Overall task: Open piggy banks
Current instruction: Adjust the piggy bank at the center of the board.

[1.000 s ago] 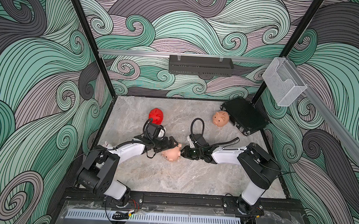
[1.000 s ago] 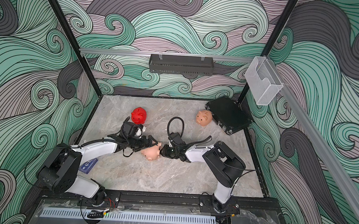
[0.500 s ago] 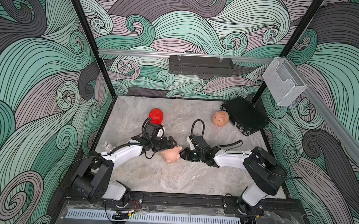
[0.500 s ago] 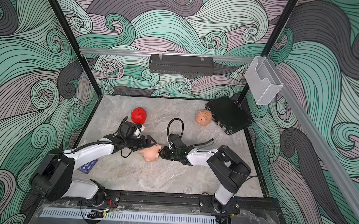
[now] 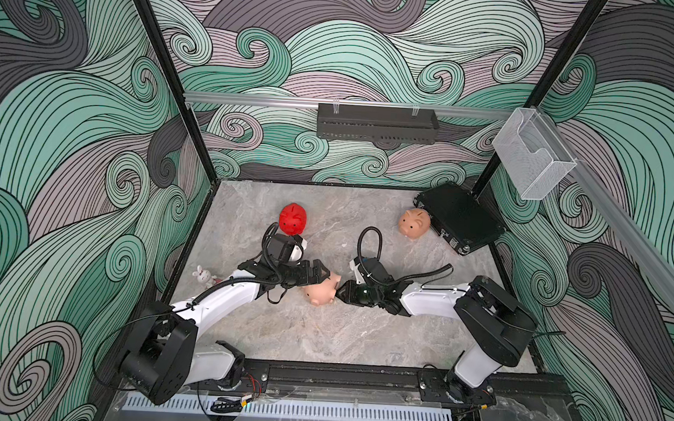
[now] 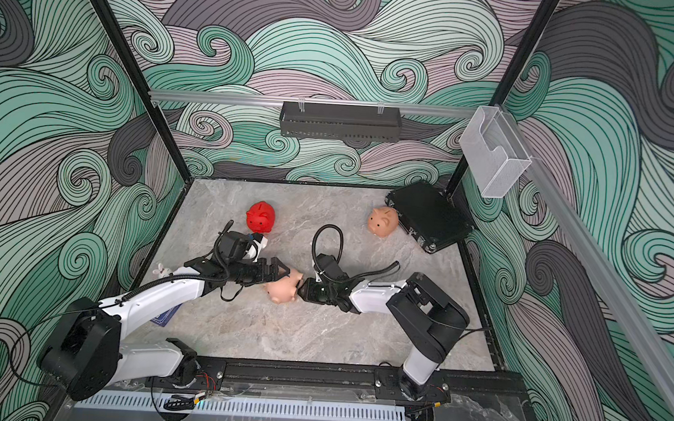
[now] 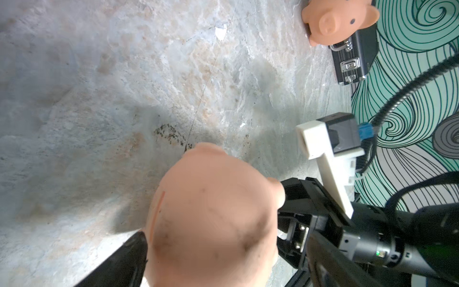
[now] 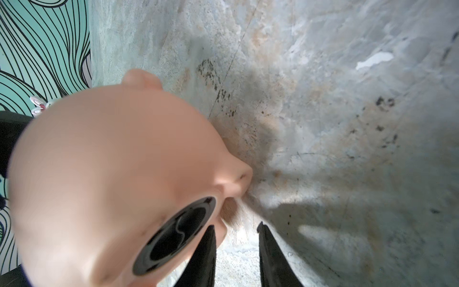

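A peach-pink piggy bank (image 5: 320,292) lies on its side mid-table between both grippers. My left gripper (image 7: 223,238) straddles its back, open wide; one finger (image 7: 134,248) touches its flank and the other stands apart. The pig's belly, with a round black plug (image 8: 176,236), faces my right gripper (image 8: 235,226), which is open a little with only table between its fingers. One fingertip (image 8: 210,238) sits beside the plug's rim. A red piggy bank (image 5: 293,219) stands behind the left arm. Another peach-pink piggy bank (image 5: 414,222) stands at the back right.
A flat black case (image 5: 459,218) lies in the back right corner, touching the far peach pig. A small white bunny toy (image 5: 204,276) sits by the left wall, and a blue card (image 6: 163,317) lies under the left arm. A black tray (image 5: 375,123) hangs on the back wall.
My left jaws have opened slightly wider round the pig. The left arm has stretched out lower and the right elbow has shifted, while both grippers and the pig stay in place.
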You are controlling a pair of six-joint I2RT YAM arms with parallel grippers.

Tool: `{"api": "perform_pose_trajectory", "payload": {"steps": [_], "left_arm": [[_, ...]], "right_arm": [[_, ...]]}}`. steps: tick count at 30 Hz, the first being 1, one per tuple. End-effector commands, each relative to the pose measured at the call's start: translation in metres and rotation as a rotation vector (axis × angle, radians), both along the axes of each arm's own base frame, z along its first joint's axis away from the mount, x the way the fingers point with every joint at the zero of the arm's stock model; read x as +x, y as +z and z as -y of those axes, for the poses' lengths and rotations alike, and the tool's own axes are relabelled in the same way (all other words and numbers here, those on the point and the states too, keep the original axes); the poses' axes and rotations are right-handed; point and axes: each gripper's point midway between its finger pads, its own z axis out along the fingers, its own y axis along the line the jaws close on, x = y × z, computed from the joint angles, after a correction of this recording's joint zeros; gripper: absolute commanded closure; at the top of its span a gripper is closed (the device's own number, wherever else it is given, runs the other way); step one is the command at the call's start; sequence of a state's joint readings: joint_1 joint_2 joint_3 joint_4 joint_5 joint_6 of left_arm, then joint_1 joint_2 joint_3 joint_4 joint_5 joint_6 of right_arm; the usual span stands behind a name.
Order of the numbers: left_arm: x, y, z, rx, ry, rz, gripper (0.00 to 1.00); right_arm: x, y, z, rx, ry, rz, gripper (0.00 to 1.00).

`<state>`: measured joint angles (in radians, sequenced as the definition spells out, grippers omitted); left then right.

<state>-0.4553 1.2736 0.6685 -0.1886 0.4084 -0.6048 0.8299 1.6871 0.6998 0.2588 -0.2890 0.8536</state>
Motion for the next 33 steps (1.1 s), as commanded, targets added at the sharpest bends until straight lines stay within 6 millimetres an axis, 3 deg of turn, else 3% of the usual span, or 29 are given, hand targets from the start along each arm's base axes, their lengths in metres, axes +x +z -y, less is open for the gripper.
{"api": "perform_pose_trajectory", "payload": {"steps": [1, 16, 23, 26, 33], "left_arm": [[-0.009, -0.007, -0.001, 0.013, -0.015, -0.018, 0.01], [-0.009, -0.029, -0.003, 0.014, 0.01, -0.038, 0.01], [-0.016, -0.056, -0.015, 0.063, 0.058, -0.087, 0.03], [-0.018, -0.064, -0.017, 0.067, 0.071, -0.105, 0.05], [-0.023, -0.074, -0.015, 0.033, 0.091, -0.141, 0.08]], "right_arm": [[0.001, 0.004, -0.008, 0.008, 0.007, 0.011, 0.69], [-0.002, 0.021, -0.027, 0.106, 0.069, 0.044, 0.7], [-0.006, 0.015, -0.007, 0.047, 0.059, 0.087, 0.71], [-0.006, 0.022, 0.006, 0.038, 0.039, 0.136, 0.72], [-0.008, 0.035, 0.015, 0.057, 0.033, 0.187, 0.78]]}}
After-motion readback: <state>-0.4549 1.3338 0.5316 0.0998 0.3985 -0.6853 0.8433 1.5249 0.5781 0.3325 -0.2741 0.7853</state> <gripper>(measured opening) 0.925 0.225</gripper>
